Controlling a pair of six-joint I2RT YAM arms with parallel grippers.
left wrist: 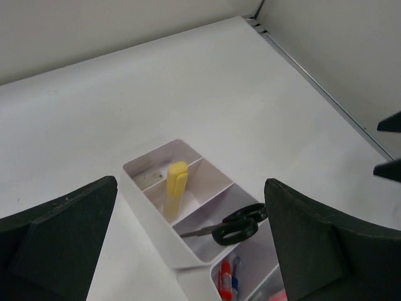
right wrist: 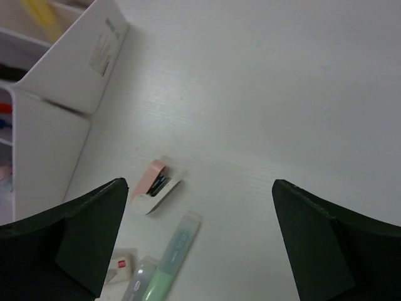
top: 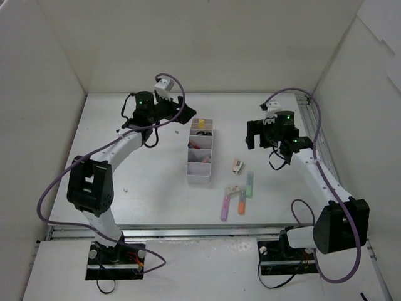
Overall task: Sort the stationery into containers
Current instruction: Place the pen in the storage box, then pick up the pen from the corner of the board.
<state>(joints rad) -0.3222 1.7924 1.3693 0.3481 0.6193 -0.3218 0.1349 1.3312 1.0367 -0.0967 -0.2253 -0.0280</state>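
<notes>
Organiser tray point(right wrist: 44, 150): running off the right wrist view's left edge.
Green highlighter point(right wrist: 169, 257): near the tray, being cut by the bottom edge.

White table point(top: 138, 163) bears an organiser tray point(top: 198, 177), three highlighters point(top: 249, 185), a small stapler and what looks like an eraser.

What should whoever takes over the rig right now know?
Left gripper: open, empty, over the far end of the tray.
Right gripper: open, empty, near the loose items.
Done: yellow highlighter, scissors, pens in separate tray compartments.
Left, on the table right of the tray: green highlighter, orange highlighter, purple highlighter, small pink-white item, small eraser.
</notes>
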